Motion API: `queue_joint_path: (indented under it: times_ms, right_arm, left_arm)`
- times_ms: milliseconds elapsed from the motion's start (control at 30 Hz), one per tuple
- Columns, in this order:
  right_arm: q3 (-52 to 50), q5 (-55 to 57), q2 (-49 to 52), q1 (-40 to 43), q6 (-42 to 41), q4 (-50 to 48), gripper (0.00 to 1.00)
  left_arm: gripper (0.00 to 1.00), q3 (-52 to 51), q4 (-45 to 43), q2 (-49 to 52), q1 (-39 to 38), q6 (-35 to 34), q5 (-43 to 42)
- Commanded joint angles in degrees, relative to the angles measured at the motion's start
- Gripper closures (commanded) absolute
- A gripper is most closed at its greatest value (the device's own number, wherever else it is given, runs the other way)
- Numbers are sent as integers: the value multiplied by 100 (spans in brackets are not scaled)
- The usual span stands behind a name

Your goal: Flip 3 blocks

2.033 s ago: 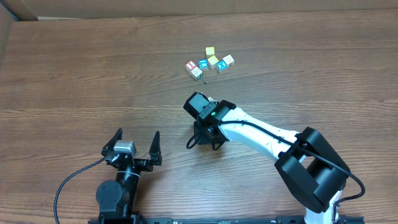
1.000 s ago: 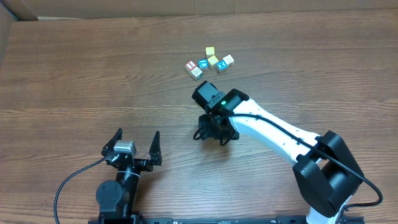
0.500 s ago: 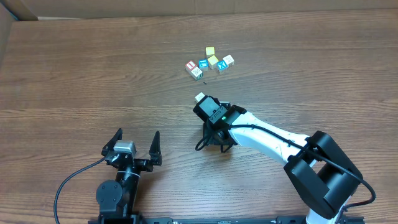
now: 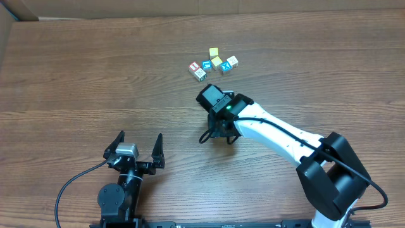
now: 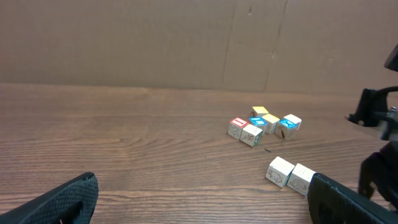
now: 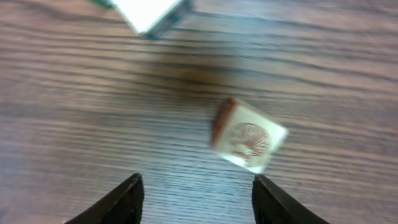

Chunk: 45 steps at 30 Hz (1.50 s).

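Left wrist camera catching two pale blocks point(image 5: 280, 171) side by side, hidden overhead beneath the right arm point(image 4: 278, 136), shell-print block point(image 6: 250, 138) a skewed cube without long axis, red-brown side toward 9 o'clock, at 1 o'clock off the right gripper point(image 6: 198, 200), half-parted, empty, left gripper point(image 4: 140, 135) spread wide.

The overhead camera looks straight down on the whole counter point(image 4: 76, 76). The left wrist camera skims low across it toward the cube cluster point(image 5: 270, 119), which the overhead view also shows. The right wrist camera looks down, very close, on one block point(image 6: 249, 138).
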State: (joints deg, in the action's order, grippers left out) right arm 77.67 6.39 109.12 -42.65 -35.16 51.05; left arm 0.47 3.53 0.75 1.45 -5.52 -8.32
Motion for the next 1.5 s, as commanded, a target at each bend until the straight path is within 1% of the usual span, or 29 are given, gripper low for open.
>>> queue_joint_path:
  times_ms: [0, 200, 333, 367, 500, 567, 667, 733, 867, 900, 1067, 1200, 1267, 1467]
  right_arm:
    - [-63, 92, -146, 164, -601, -52, 44]
    - [-623, 136, -127, 164, -1163, -894, 44]
    - [-916, 289, -116, 164, -1158, -1305, 44]
    - [-942, 286, -111, 164, -1158, -1344, 46]
    - [-944, 289, -111, 164, -1158, -1351, 53]
    - [-938, 315, -111, 170, -1145, -1342, 53]
    - [-748, 326, -173, 181, -1025, -1178, 51]
    - [-511, 330, -275, 181, -938, -953, 48]
    - [-254, 562, -496, 188, -955, -695, 46]
    - [-254, 560, -514, 192, -1034, -695, 44]
    - [-422, 540, -507, 190, -1495, -610, 44]
    - [-732, 555, -433, 190, -1878, -802, 45]
    - [-898, 529, -356, 190, -2057, -1019, 48]
    - [-1102, 516, -280, 190, -2190, -1311, 50]
  left_arm:
    - [0, -20, 11, -42, -46, 127, -7]
    - [0, -20, 11, -42, -46, 129, -7]
    - [0, -20, 11, -42, -46, 129, -7]
    - [0, -20, 11, -42, -46, 127, -7]
    - [0, -20, 11, -42, -46, 129, -7]
    - [0, -20, 11, -42, -46, 127, -7]
    - [0, -20, 11, -42, -46, 127, -7]
    - [0, -20, 11, -42, -46, 129, -7]
    - [0, -20, 11, -42, -46, 127, -7]
    - [0, -20, 11, -44, -46, 127, -7]
    - [0, -20, 13, -42, -46, 127, -7]
    - [0, -20, 11, -42, -46, 127, -7]
    - [0, -20, 11, -42, -46, 129, -7]
    - [0, -20, 11, -42, -46, 127, -7]
